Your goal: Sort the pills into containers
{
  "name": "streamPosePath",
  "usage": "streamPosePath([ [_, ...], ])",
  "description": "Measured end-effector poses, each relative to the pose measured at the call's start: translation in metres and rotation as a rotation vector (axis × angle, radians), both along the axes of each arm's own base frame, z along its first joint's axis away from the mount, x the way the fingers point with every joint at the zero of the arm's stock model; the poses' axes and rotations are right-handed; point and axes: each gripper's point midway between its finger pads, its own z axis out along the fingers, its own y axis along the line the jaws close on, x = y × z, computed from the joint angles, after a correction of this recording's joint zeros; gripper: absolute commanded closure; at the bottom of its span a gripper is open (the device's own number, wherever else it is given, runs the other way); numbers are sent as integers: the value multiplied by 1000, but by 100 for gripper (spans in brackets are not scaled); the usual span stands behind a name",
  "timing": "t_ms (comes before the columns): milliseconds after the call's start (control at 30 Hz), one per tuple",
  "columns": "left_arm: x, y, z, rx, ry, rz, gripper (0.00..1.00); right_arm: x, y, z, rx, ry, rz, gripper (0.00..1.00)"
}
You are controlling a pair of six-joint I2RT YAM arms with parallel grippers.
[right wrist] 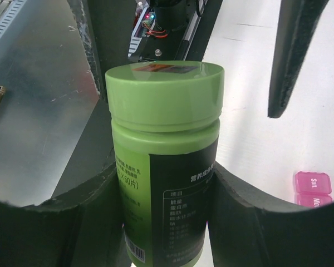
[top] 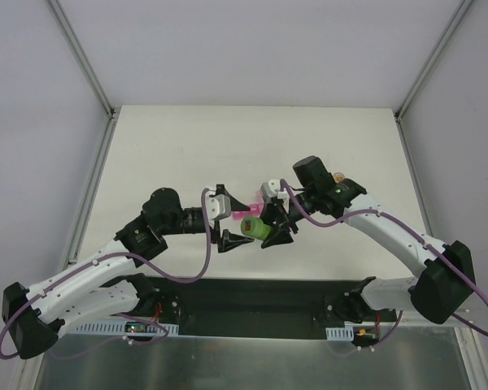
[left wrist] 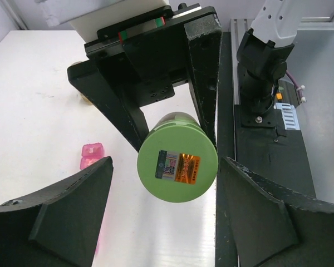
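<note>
One green bottle (right wrist: pixel 161 139) clasped by right gripper (right wrist: pixel 162 203), left gripper (left wrist: pixel 166 164) wide, one pink strip (left wrist: pixel 92 152)

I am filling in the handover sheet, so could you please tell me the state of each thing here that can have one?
green bottle: cap on, gripped around its body.
right gripper: shut on the green bottle.
left gripper: open, a finger each side of the cap, not touching.
pink pill organiser: on the table, the lids in view shut.
</note>
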Motion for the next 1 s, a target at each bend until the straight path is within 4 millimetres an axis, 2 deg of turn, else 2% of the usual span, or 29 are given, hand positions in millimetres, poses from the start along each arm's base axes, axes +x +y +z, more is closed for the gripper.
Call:
streamPosePath([
  [67, -1, -2, 0, 2, 5, -6, 35, 0, 0, 0, -1, 2, 0, 91],
  [100, -2, -2, 0, 2, 6, -8, 48, 0, 1, 0, -2, 3, 1, 91],
  [167, -3, -3, 1, 0, 13, -12, 59, 1, 1, 0, -3, 3, 0, 91],
  [200, -3, -3, 2, -1, 15, -15, 70, 1, 1, 0, -3, 1, 0, 91],
  [233, -4, -4, 2, -2, 20, -17, 74, 1, 1, 0, -4, 2, -1, 91],
  [300, -6, -4, 3, -4, 33, -19, 82, 2, 1, 1, -3, -4, -2, 91],
  [433, -7, -4, 4, -10, 71, -15, 89, 2, 1, 1, -1, -9, -1, 91],
  [533, -8, -4, 5, -13, 118, -7, 100, 2, 1, 1, -3, -9, -1, 91],
  [767, -4, -9, 7, 0, 300, 51, 100, 2, 0, -1, -33, 14, -21, 91],
  [1000, 9, -10, 6, 29, 552, 202, 100, 7, 0, -6, -80, 28, -73, 91],
])
